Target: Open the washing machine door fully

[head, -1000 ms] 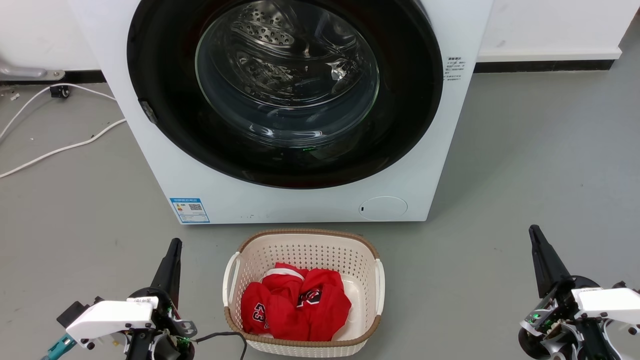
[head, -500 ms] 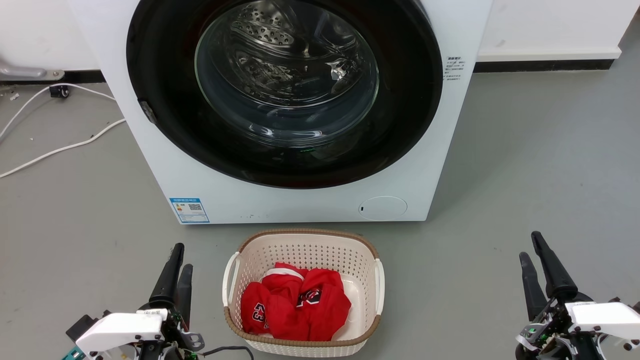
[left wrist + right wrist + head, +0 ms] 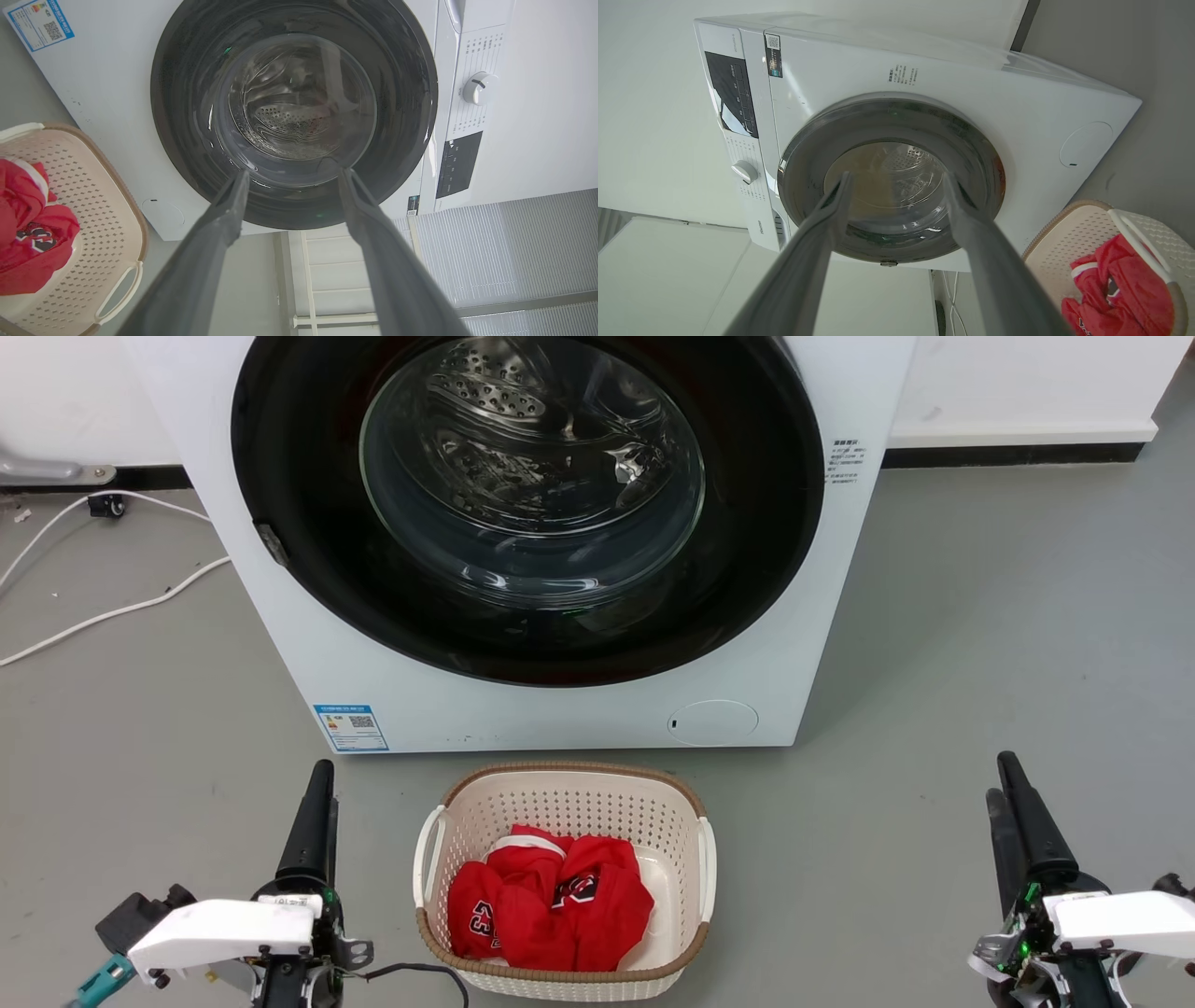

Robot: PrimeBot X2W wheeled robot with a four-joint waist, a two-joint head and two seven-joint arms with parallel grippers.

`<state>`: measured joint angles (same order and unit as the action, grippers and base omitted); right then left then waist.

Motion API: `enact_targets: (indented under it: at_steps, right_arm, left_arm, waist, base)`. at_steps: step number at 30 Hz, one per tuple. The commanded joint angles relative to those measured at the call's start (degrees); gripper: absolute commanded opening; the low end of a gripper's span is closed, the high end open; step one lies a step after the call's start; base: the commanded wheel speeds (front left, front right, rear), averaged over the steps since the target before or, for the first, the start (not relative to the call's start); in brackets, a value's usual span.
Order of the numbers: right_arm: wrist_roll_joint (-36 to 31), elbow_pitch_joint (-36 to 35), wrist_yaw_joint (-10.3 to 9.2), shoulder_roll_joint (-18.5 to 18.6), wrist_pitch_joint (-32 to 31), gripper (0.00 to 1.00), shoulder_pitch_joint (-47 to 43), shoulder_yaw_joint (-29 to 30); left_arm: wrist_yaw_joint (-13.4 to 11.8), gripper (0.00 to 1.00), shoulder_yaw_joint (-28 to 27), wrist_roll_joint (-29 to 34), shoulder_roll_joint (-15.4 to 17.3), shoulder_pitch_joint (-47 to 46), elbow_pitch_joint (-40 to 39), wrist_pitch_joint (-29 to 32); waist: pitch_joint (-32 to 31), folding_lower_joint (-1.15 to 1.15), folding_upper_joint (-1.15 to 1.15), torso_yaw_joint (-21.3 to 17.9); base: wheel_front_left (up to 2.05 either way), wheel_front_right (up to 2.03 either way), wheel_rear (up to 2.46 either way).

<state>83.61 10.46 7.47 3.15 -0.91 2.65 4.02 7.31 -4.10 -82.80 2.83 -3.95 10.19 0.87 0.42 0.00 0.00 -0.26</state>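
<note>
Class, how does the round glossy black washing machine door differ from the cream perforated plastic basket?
The round glossy black washing machine door stands upright and shut; the cream perforated plastic basket sits open-topped on the floor. The door has a clear glass window; the basket holds red clothing. Both are untouched.

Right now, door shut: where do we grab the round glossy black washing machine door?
Probably the small grey tab on the left rim of the round glossy black washing machine door: the rest of the rim looks smooth and flush with the white cabinet. Come from the robot's left with the open left hand, hooking the tab and pulling outward.
</note>
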Motion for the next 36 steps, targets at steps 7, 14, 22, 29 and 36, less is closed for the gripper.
enact_targets:
  at_steps: [7,14,22,29,36]
  right_arm:
    - [-9.8,-3.3,0.02,0.1,2.0,1.00,0.2,-0.2]
    - [-18.3,-4.8,0.02,0.0,3.5,1.00,-0.2,-0.6]
    - [-30.6,-7.2,0.02,0.0,5.1,1.00,-0.7,-0.6]
    - [-41.5,-9.0,0.02,0.0,6.4,1.00,-1.2,-1.4]
    - [-49.4,-9.7,0.02,-0.1,7.6,1.00,-2.0,-1.9]
  left_arm:
    - [0.1,1.00,-0.1,9.6,0.3,-1.0,-3.4,-1.9]
    - [0.1,1.00,0.8,17.4,0.5,-0.6,-4.5,-3.4]
    - [0.1,1.00,1.7,27.5,1.1,-0.5,-5.3,-5.0]
    - [0.1,1.00,2.5,35.4,1.6,-0.6,-5.8,-6.3]
    - [0.1,1.00,2.8,42.2,1.7,-0.6,-6.2,-7.5]
  waist:
    - [0.0,0.00,0.00,-0.1]
    - [-0.1,0.00,0.00,-0.2]
    - [-0.2,0.00,0.00,-0.2]
    - [-0.3,0.00,0.00,-0.1]
    - [-0.3,0.00,0.00,0.0]
  base:
    - [0.00,0.00,0.00]
    - [0.00,0.00,0.00]
    - [0.00,0.00,0.00]
    - [0.00,0.00,0.00]
    - [0.00,0.00,0.00]
